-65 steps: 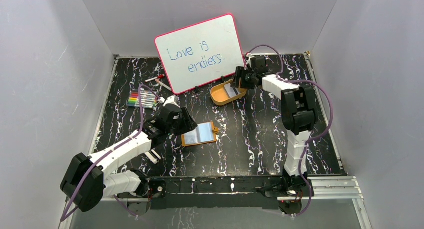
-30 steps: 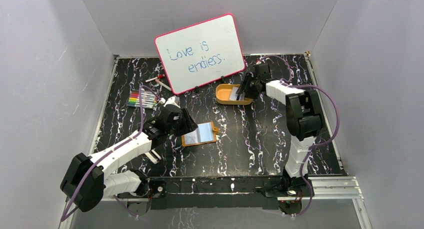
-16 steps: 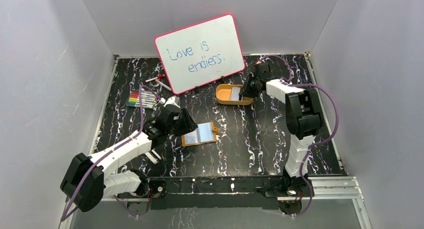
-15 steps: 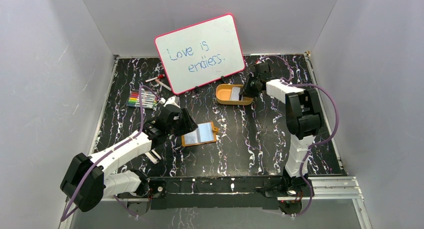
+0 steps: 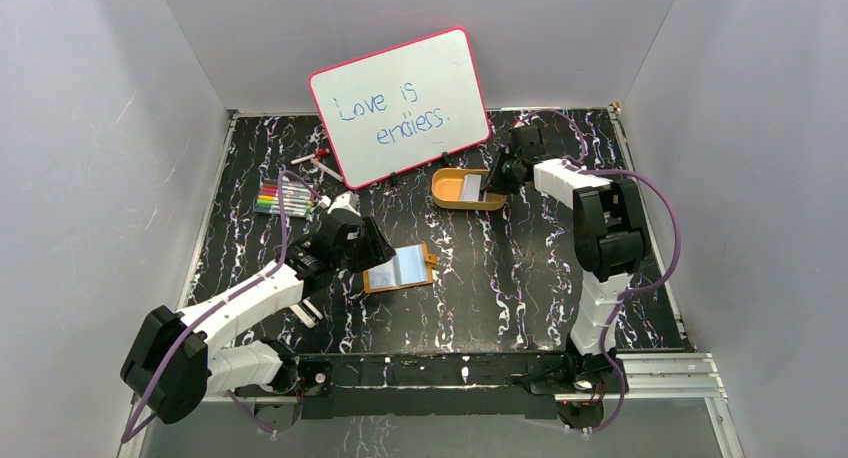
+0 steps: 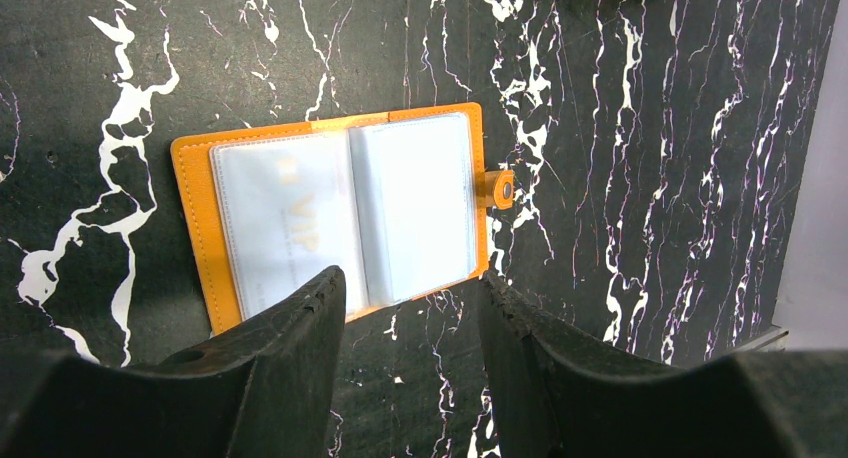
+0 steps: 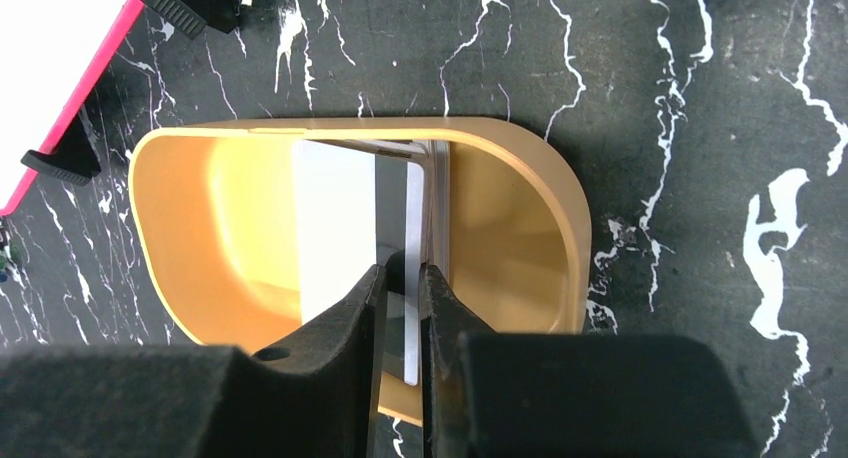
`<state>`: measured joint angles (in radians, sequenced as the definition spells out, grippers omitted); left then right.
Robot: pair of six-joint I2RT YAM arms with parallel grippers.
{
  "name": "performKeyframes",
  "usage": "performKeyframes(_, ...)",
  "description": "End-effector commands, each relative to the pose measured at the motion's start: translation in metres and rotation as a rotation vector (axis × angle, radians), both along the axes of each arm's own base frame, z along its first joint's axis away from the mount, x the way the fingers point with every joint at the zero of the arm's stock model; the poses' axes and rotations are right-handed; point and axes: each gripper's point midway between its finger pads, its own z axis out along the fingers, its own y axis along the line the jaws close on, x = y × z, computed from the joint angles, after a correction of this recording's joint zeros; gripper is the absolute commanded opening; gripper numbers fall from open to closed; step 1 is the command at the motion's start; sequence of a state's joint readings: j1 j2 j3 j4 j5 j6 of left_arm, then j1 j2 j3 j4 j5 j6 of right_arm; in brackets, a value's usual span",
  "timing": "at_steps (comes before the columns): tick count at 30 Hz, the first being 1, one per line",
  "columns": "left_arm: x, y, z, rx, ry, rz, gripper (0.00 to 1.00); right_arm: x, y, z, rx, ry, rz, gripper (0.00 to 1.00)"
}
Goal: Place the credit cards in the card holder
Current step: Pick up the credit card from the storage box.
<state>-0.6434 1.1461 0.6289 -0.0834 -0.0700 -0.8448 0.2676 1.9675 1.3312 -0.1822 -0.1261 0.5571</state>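
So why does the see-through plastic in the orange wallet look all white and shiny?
Left wrist view: on the card holder, clear sleeves bounce light back as pale glare. Top view: same sheen, just smaller. Right wrist view: no glare, but the orange tray drops a dark shadow on the table beside it.

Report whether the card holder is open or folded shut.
Open. The card holder lies spread flat, both clear sleeves facing up, and its snap tab sticks out unfastened at one edge.
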Motion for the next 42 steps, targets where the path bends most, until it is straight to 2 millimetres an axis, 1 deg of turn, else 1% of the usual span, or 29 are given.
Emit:
performKeyframes(1, 0.002, 0.004, 0.005, 0.007, -0.019, 0.004, 0.49, -0.001, -0.012, 0.022, -0.013, -0.048, -0.011, 0.2)
performKeyframes(7, 0.003, 0.003, 0.005, 0.005, -0.02, 0.004, 0.49, -0.002, -0.013, 0.031, 0.002, -0.068, -0.005, 0.15)
performKeyframes(16, 0.003, 0.003, 0.005, 0.004, -0.017, 0.004, 0.49, -0.004, -0.014, 0.034, 0.019, -0.073, -0.003, 0.06)
performKeyframes(22, 0.004, 0.002, 0.007, 0.002, -0.022, 0.006, 0.49, -0.006, -0.009, 0.048, 0.062, -0.09, 0.007, 0.0)
performKeyframes(28, 0.005, 0.002, 0.009, 0.004, -0.028, 0.006, 0.49, -0.006, -0.004, 0.065, 0.097, -0.118, 0.017, 0.0)
performKeyframes(36, 0.004, 0.003, 0.009, 0.004, -0.025, 0.005, 0.49, -0.008, -0.003, 0.065, 0.109, -0.117, 0.023, 0.0)
performKeyframes(38, 0.004, 0.002, 0.009, 0.001, -0.025, 0.005, 0.49, -0.008, -0.001, 0.068, 0.126, -0.13, 0.024, 0.0)
performKeyframes(42, 0.005, 0.004, 0.013, 0.004, -0.036, 0.016, 0.49, -0.008, -0.001, 0.081, 0.161, -0.178, 0.011, 0.0)
